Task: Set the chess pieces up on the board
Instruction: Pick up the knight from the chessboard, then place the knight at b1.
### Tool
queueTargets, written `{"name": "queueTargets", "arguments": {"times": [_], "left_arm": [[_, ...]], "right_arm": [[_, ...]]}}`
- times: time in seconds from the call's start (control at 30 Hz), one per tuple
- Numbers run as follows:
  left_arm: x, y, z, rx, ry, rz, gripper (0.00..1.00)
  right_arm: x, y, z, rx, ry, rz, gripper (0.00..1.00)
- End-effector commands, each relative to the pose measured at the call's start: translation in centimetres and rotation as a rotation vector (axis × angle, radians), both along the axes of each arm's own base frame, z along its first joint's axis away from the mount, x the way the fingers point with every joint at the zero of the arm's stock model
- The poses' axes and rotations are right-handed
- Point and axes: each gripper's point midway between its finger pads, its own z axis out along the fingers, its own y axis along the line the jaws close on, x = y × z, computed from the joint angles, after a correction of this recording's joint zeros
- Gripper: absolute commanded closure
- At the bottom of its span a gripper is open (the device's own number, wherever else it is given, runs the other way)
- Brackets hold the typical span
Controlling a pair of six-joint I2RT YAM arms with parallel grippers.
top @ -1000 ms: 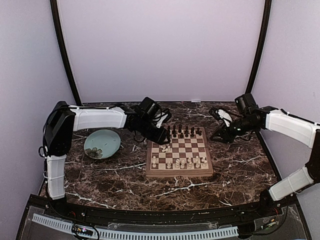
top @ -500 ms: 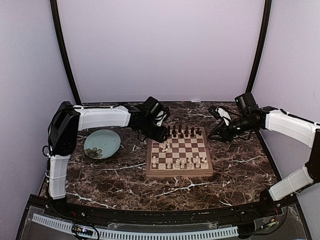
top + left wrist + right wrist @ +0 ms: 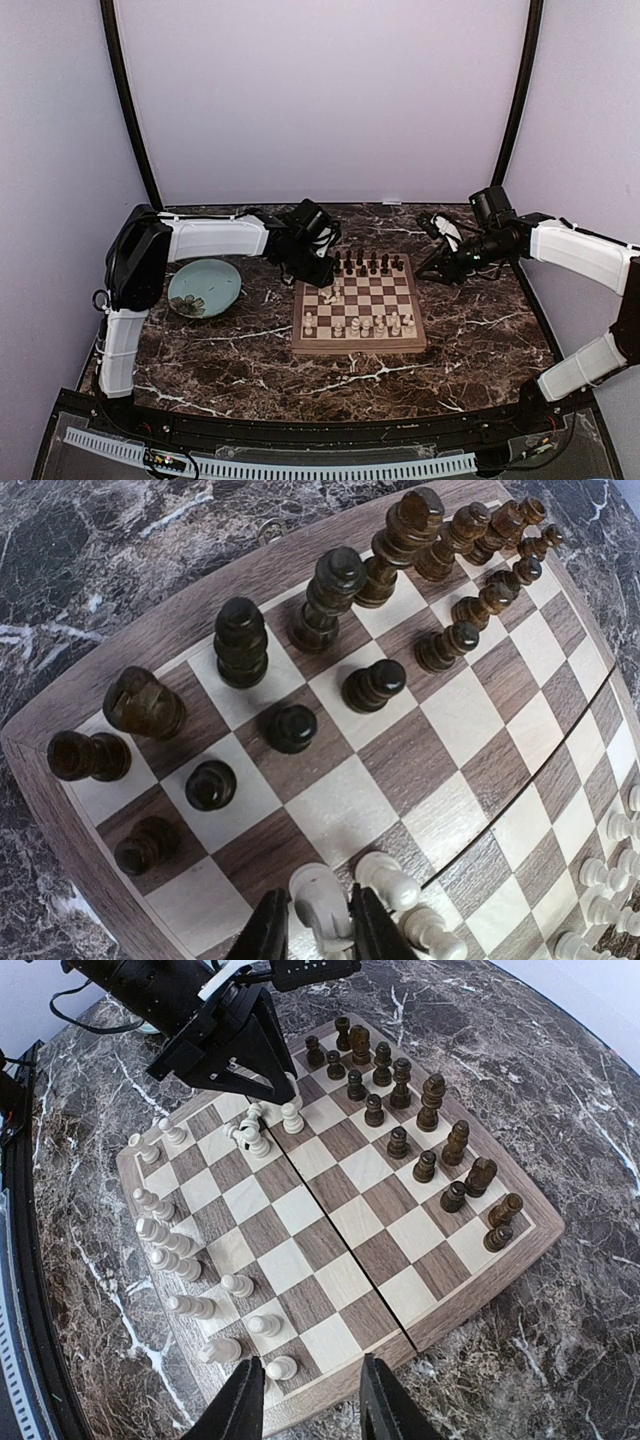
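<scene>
Down on the square wooden checkered board, the left gripper has its jaws narrow either side of one cream-white turned piece. The piece sits mid-board by the left edge, directly under the wrist, and looks roughly upright. Clamped or merely flanking? Can't tell. The right gripper hangs apart and empty off the right side, so the left arm is nearer.

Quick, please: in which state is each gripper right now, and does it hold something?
Left gripper: closed on a white chess piece.
Right gripper: open, holding nothing.
</scene>
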Motion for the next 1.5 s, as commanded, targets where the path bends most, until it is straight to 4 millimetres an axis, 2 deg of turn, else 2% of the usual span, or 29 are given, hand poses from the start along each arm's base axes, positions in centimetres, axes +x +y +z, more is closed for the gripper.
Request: {"name": "queueTargets", "arguments": {"times": [0.0, 0.17, 0.27, 0.37, 0.8, 0.97, 1.1, 1.3, 1.33, 1.37, 1.47], "left_arm": [[0.6, 0.4, 0.6, 0.001, 0.003, 0.028, 0.78], [0.8, 0.2, 0.9, -0.007, -0.001, 0.029, 0.79], [1.1, 0.1, 1.2, -0.01, -0.012, 0.028, 0.72], [1.4, 0.0, 1.4, -0.015, -0.024, 0.032, 0.71], [1.3, -0.2, 1.3, -0.032, -0.004, 0.025, 0.87], [1.1, -0.1, 3.0, -0.039, -0.003, 0.023, 0.92], [0.7, 0.0, 6.5, -0.077, -0.039, 0.019, 0.95], [-2.1, 0.0, 9.0, -0.095, -0.053, -0.013, 0.96], [-3.0, 0.0, 8.6, -0.084, -0.042, -0.023, 0.96], [-3.6, 0.0, 9.4, -0.099, -0.049, -0.028, 0.96], [-6.5, -0.4, 8.6, -0.1, -0.02, -0.071, 0.96]], "right_arm": [[0.0, 0.1, -0.1, 0.016, -0.002, 0.01, 0.65], [0.0, 0.1, -0.2, 0.017, 0.0, 0.011, 0.65], [0.0, 0.1, -0.3, 0.016, 0.004, 0.013, 0.65], [0.0, 0.1, -0.4, 0.016, 0.008, 0.014, 0.65], [0.0, 0.2, -0.8, 0.013, 0.021, 0.018, 0.65], [0.0, 0.2, -0.8, 0.012, 0.021, 0.02, 0.65], [0.0, 0.3, -1.0, 0.012, 0.027, 0.022, 0.65], [0.0, 0.3, -1.0, 0.011, 0.03, 0.026, 0.65], [0.0, 0.3, -1.0, 0.011, 0.028, 0.027, 0.65], [0.0, 0.3, -1.0, 0.011, 0.028, 0.026, 0.65], [0.0, 0.3, -1.1, 0.01, 0.029, 0.03, 0.65]]}}
